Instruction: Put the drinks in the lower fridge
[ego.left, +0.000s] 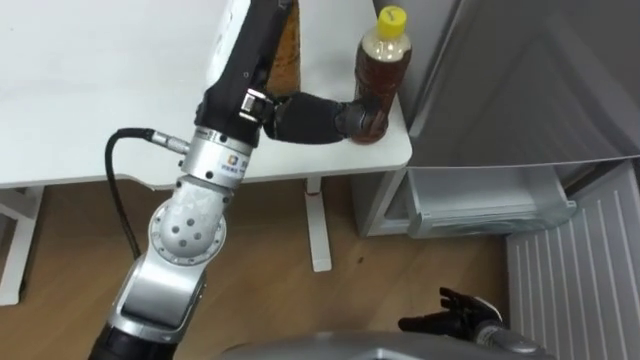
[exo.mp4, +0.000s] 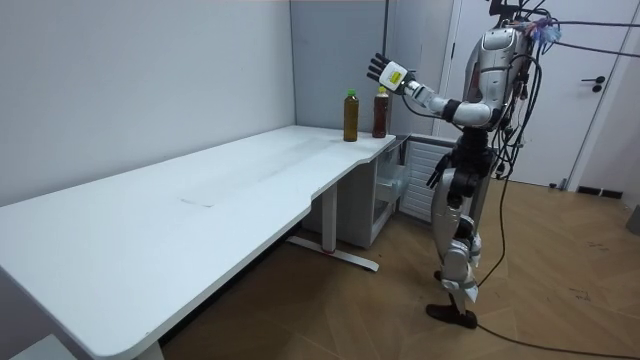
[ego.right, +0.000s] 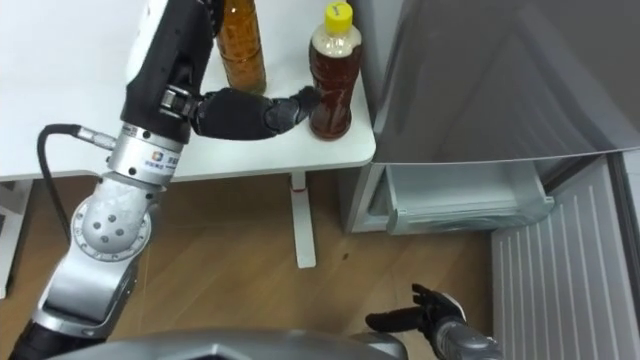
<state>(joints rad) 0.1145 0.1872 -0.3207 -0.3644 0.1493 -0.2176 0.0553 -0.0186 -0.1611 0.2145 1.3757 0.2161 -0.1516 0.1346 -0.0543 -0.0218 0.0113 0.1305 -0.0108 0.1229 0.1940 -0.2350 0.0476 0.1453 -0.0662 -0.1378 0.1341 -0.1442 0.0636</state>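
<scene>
The white bench (ego.left: 100, 90), smooth and matte with a rounded corner, is occupying the left and far part of the scene. The robot is standing at its right end, beside the fridge.

The fridge (ego.left: 520, 80), with a plain grey upper front, is standing just right of the bench. Its lower compartment is lying open, showing a pale, translucent plastic drawer (ego.left: 490, 205). A ribbed white panel (ego.left: 570, 265) is showing near right of it, probably the inner face of the open door.

Both drinks are standing upright on the far right corner of the bench, so no bottle is in the fridge yet.
- The dark tea bottle (ego.left: 383, 85), clear plastic with a waisted body and a yellow cap, is standing nearest the fridge.
- The amber bottle (ego.left: 287, 55), taller and straighter, is standing to its left, partly hidden by the forearm.

The left hand (ego.left: 305, 118), black and jointed on a polished metal wrist, is reaching toward the dark tea bottle with fingers extended and holding nothing. The room view is showing it raised with fingers spread, so contact cannot be confirmed.

The right hand (ego.left: 460, 318) is hanging low near the robot, fingers relaxed and empty.

Left to do: grasping, carrying and placing each bottle.
</scene>
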